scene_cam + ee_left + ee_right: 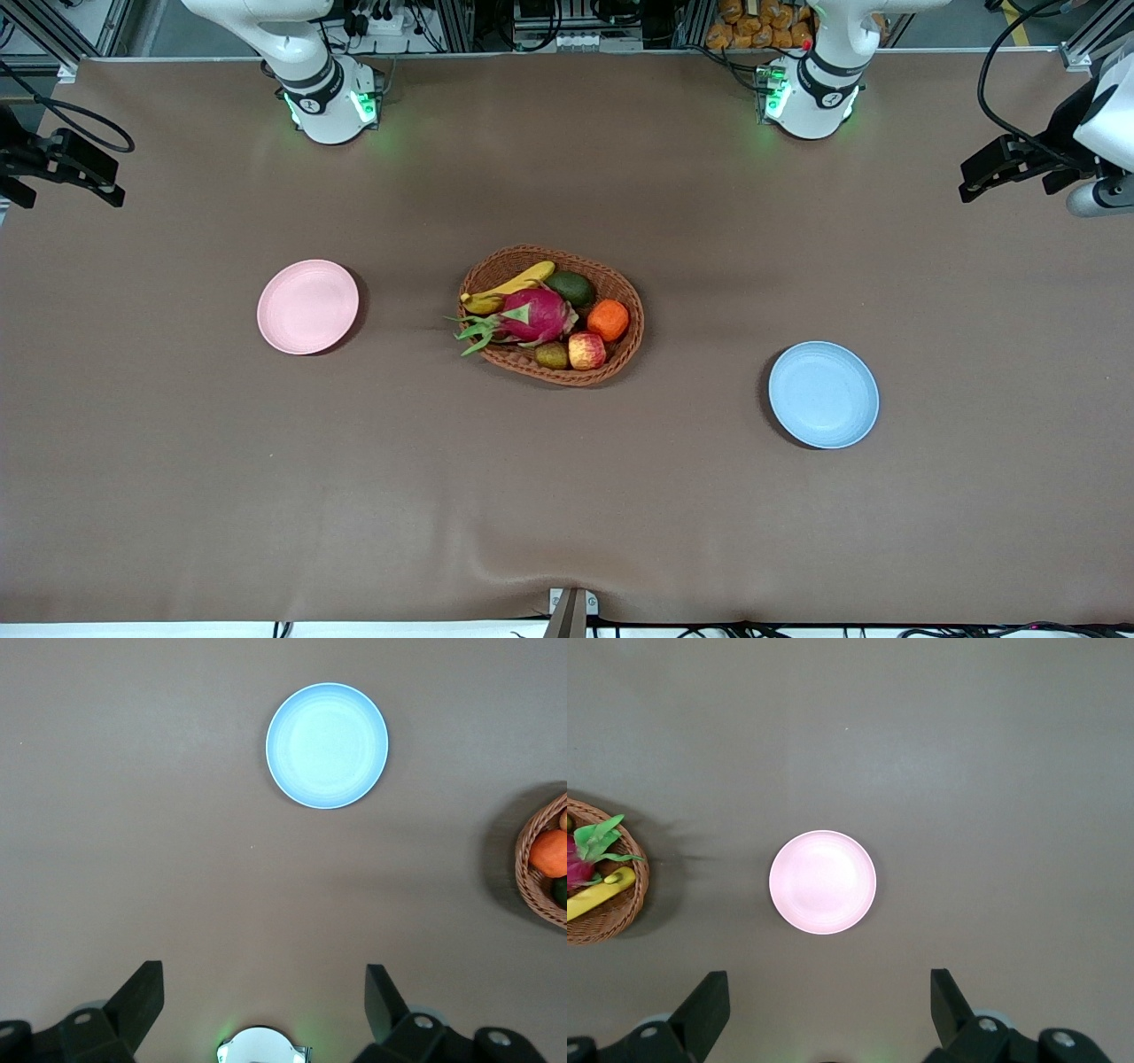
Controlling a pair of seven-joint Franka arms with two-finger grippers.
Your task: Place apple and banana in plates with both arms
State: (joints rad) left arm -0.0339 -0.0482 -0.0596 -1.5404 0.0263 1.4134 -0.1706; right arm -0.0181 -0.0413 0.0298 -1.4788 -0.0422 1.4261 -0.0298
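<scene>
The apple [586,351] and the banana [509,287] lie in a wicker basket [620,276] at mid-table. The apple is on the side nearer the front camera and the banana on the side toward the bases. The pink plate [307,307] lies toward the right arm's end and the blue plate [823,394] toward the left arm's end; both hold nothing. My left gripper [264,979] is open and empty, high over the table, looking down on the blue plate [327,745]. My right gripper [829,985] is open and empty, high over the pink plate [822,882]. The banana's tip [598,895] also shows in the right wrist view.
The basket also holds a pink dragon fruit [532,316], an avocado [571,288], an orange [608,320] and a kiwi [551,356]. The orange [549,852] shows in the left wrist view. Brown cloth covers the table between basket and plates.
</scene>
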